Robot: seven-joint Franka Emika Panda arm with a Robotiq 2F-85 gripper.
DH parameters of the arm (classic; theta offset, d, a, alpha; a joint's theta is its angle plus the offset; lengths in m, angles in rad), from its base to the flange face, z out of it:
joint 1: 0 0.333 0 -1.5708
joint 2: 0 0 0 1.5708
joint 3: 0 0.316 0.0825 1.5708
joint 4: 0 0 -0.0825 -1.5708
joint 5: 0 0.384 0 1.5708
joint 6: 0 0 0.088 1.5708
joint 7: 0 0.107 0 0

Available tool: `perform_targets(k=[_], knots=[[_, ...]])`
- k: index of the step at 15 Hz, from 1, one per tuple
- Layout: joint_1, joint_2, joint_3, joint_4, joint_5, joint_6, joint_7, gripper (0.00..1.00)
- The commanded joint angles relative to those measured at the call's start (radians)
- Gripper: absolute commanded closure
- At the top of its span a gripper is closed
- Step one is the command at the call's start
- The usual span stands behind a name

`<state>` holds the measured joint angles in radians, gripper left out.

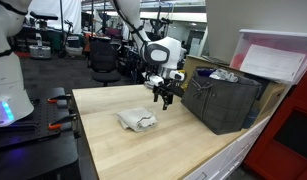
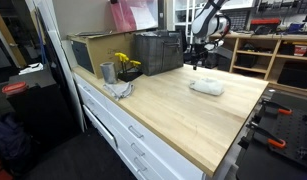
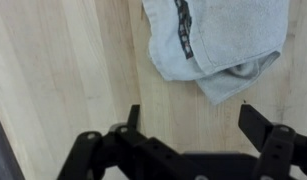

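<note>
The folded pale grey cloth with a dark stripe (image 3: 218, 40) lies flat on the tabletop just beyond your black two-fingered gripper (image 3: 189, 110). It fills the top of the wrist view, clear of both fingers. The fingers (image 3: 134, 112) stand wide apart with only bare wood between them, and they hold nothing.

In an exterior view your gripper (image 1: 163, 97) hangs a little above the table. The cloth (image 1: 138, 121) sits just to its near left, close by but not touching. In an exterior view from the opposite end, the same cloth (image 2: 206, 87) rests on the far right part of the top, with the gripper (image 2: 199, 60) above and behind it.

Further out, the light wooden workbench top (image 1: 113, 150) carries a dark grey fabric basket (image 1: 225, 98), which stands just to the left of the gripper. Behind the basket sits a clear box with a white lid (image 1: 278, 55). At the basket's other side stand a small metal cup (image 2: 107, 72) and a set of yellow-handled tools (image 2: 124, 63). White drawers (image 2: 123, 130) run below the bench edge.
</note>
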<state>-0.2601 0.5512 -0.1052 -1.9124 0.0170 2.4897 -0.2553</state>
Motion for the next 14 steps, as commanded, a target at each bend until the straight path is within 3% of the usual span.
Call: perform_targets(k=[1,14], knots=[[0.016,-0.089,-0.015,-0.076,-0.012,-0.017,0.056,0.0],[0.011,-0.146,-0.021,-0.153,0.026,-0.225,0.148,0.0]])
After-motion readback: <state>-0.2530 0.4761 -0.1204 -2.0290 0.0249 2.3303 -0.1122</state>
